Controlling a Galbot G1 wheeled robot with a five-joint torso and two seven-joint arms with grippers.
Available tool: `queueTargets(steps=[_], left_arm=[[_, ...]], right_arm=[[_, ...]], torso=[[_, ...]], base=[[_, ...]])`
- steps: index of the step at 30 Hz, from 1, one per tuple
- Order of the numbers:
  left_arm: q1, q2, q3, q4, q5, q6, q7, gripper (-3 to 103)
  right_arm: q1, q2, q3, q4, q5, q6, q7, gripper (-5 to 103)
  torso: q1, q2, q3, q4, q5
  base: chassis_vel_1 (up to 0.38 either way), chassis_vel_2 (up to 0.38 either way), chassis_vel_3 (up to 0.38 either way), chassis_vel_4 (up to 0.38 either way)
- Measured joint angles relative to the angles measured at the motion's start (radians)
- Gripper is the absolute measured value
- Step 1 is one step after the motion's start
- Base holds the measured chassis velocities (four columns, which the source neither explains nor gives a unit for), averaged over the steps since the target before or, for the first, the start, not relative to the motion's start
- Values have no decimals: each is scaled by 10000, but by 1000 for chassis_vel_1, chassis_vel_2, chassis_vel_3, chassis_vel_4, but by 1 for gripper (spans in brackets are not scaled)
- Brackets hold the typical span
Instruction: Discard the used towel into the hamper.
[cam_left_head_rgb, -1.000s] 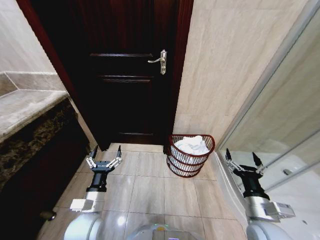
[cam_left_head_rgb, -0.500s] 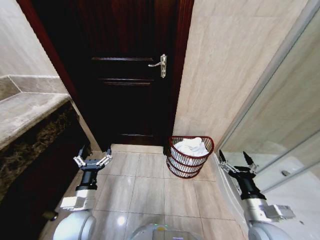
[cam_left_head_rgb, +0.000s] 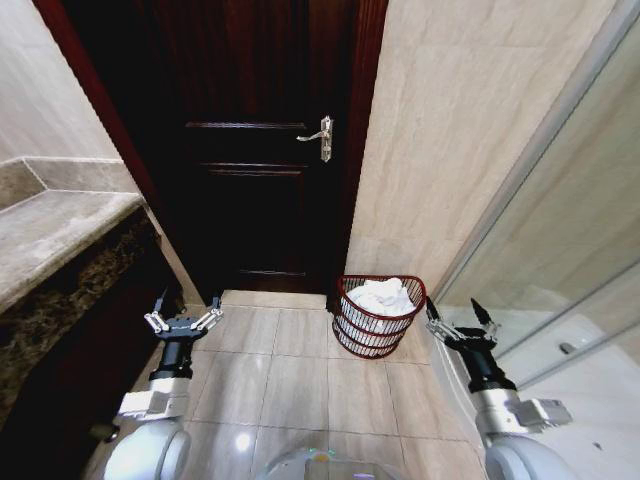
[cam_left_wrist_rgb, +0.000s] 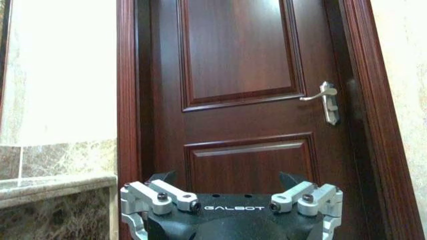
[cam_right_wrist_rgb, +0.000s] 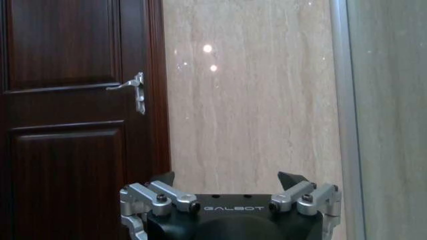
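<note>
The hamper (cam_left_head_rgb: 377, 337), a round reddish-brown wire basket, stands on the tiled floor by the wall right of the door. A crumpled white towel (cam_left_head_rgb: 382, 295) lies inside it, heaped up to the rim. My left gripper (cam_left_head_rgb: 183, 306) hangs open and empty over the floor well left of the hamper. My right gripper (cam_left_head_rgb: 459, 314) is open and empty too, just right of the hamper's rim. In the wrist views each gripper (cam_left_wrist_rgb: 227, 178) (cam_right_wrist_rgb: 227, 178) points at the door and wall with fingers spread and nothing between them.
A dark wooden door (cam_left_head_rgb: 260, 150) with a metal handle (cam_left_head_rgb: 322, 136) is shut straight ahead. A stone counter (cam_left_head_rgb: 55, 235) runs along the left. A glass shower panel (cam_left_head_rgb: 560, 230) and its sill close the right. Beige floor tiles (cam_left_head_rgb: 290, 380) lie between.
The head view has tilted up a little, so the door and hamper sit lower in the picture. Both arms have shifted slightly to the left, staying open and empty.
</note>
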Motion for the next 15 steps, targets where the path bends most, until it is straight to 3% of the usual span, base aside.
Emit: queueTargets(steps=[15], left_arm=[[9,-34,206,0,-8,-83,52,100]], right_arm=[[27,75,-227,28,-117,36,103,100]], torso=[[251,623,372,0,0]], base=[[0,0,0,0]])
